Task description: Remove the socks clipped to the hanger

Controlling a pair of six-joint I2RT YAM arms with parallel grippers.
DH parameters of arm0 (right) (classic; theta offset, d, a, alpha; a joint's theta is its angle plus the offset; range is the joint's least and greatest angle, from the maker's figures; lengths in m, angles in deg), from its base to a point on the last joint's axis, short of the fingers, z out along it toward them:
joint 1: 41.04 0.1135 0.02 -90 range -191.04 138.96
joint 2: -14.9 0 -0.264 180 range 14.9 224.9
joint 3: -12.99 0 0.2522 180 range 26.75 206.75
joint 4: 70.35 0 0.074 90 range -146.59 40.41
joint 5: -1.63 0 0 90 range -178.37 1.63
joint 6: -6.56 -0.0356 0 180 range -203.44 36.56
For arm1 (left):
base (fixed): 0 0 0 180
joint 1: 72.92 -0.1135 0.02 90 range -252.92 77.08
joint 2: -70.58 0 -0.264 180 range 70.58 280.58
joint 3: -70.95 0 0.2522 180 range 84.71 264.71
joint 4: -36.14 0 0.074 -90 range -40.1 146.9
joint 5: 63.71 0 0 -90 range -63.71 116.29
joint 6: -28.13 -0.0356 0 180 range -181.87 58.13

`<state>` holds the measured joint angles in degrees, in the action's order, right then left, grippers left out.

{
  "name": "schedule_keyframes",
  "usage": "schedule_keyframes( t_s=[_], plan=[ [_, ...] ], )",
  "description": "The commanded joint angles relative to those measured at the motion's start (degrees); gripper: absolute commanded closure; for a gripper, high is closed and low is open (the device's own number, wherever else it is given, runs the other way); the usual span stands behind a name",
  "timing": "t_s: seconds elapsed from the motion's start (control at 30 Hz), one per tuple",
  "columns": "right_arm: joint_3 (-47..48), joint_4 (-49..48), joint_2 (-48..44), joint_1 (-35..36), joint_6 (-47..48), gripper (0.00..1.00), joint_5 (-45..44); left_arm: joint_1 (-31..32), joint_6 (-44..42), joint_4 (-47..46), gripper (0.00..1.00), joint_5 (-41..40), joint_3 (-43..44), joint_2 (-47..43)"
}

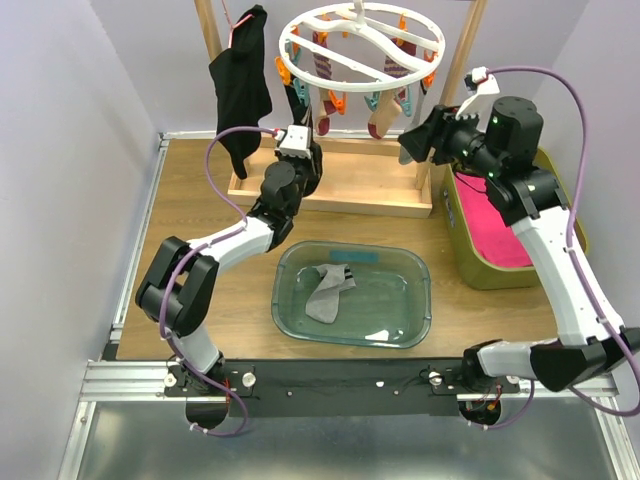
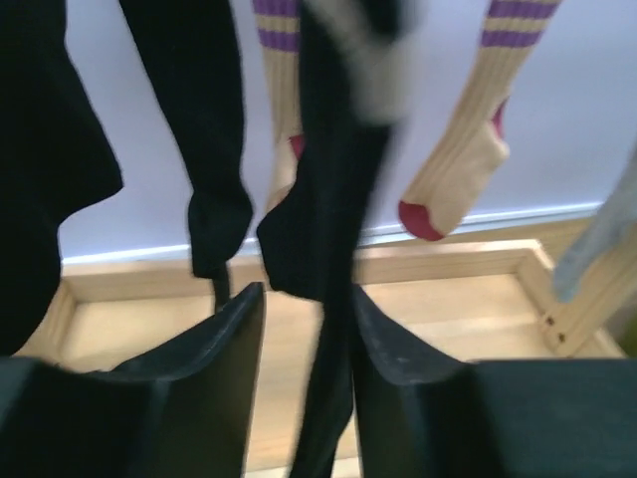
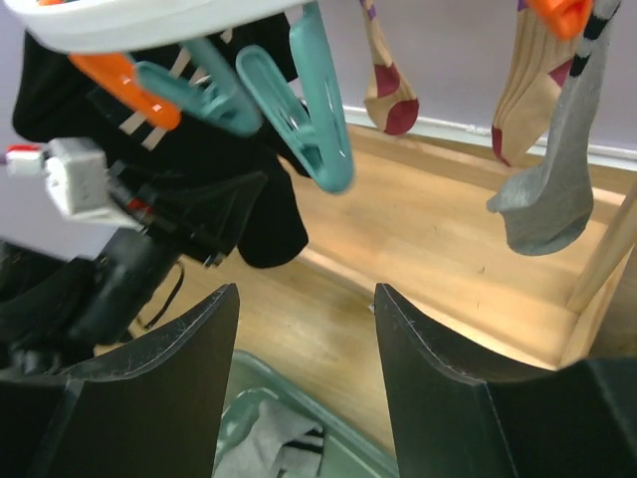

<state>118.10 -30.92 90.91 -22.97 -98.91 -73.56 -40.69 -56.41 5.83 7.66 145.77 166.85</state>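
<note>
Black sock [image 2: 328, 199] inside parted left end effector [image 2: 307, 304], wrist view only

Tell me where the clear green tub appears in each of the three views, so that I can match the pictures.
Top external: the tub sits at lower centre, in front of both arm bases, with a grey sock inside.
Left wrist: not in it.
Right wrist: only one corner of it shows, at the bottom edge between the jaws.
Shared landmark: the wooden base, seen in all three.
</note>
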Motion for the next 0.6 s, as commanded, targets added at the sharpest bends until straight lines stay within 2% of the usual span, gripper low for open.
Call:
schedule_keyframes(
  t_s=[0.0,0.03,0.07,0.1,0.33,0.57],
  plan=[
    [0.05,6.23,-3.41,0.22,-0.97,0.34,3.19,-0.59,-1.77,-3.12,0.78,4.01,0.39,0.15],
    [0.32,6.84,-3.5,0.22,-0.88,0.34,4.08,-0.59,-1.15,-3.12,0.83,4.91,-0.06,-0.81],
    [0.75,7.98,-3.58,0.48,-1.06,0.33,4.78,-0.24,-1.06,-3.12,0.96,5.62,-0.41,-1.34],
    [0.85,8.34,-3.59,0.57,-1.06,0.33,6.1,0.2,-0.88,-3.04,1.0,5.97,-1.02,-1.87],
    [4.62,12.38,-0.51,7.5,-0.01,0.33,3.67,9.25,-4.66,-1.98,1.0,-2.19,-3.75,-7.75],
    [8.4,11.86,0.81,14.09,-0.97,0.33,-0.91,16.81,-4.49,-1.28,1.0,-8.08,-4.63,-7.85]
  ],
)
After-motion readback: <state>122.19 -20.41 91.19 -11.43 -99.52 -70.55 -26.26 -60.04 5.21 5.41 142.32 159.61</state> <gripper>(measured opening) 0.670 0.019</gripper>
